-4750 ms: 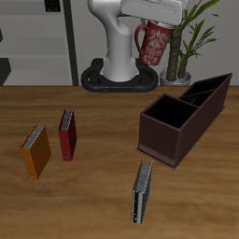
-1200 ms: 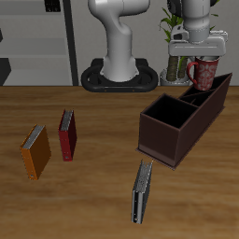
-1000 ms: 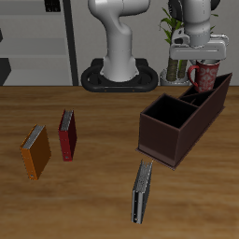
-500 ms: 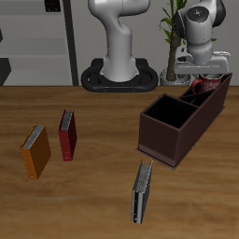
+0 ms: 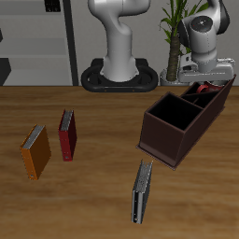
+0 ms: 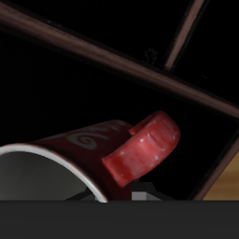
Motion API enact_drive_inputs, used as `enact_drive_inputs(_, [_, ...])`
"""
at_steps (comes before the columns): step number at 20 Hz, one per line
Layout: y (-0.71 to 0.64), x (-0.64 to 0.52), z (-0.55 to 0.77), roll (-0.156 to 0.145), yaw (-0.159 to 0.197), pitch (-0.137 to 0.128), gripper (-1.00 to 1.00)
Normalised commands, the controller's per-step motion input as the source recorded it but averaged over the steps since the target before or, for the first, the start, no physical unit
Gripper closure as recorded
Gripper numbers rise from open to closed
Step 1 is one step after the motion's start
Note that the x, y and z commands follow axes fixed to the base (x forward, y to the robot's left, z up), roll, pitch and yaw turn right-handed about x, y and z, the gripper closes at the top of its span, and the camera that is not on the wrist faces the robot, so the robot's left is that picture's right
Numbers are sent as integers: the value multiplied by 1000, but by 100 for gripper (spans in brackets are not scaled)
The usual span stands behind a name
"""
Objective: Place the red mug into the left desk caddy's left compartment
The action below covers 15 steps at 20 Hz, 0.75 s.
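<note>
Though half hidden, claw [image 5: 207, 82] around red mug [image 6: 89, 149]

The red mug [image 6: 89, 149] filled the near part of the view, with its grey inside and pale pattern visible. Its red loop handle [image 6: 142, 149] stood out toward the black interior of the desk caddy [image 6: 112, 56], whose maroon-brown walls crossed behind it.

A simulated office or study: wooden desk [image 5: 84, 201], books [image 5: 67, 134], caddy [image 5: 173, 135], potted plant [image 5: 175, 28], shelving [image 5: 33, 37].
</note>
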Motion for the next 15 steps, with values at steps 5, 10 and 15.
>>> enact_drive_inputs(5, [-93,56,-82,-11,-19,31,-100])
enact_drive_inputs(10, [-72,10,82,-11,-6,-4,-100])
enact_drive_inputs(15, [-164,-17,168,0,1,-7,-100])
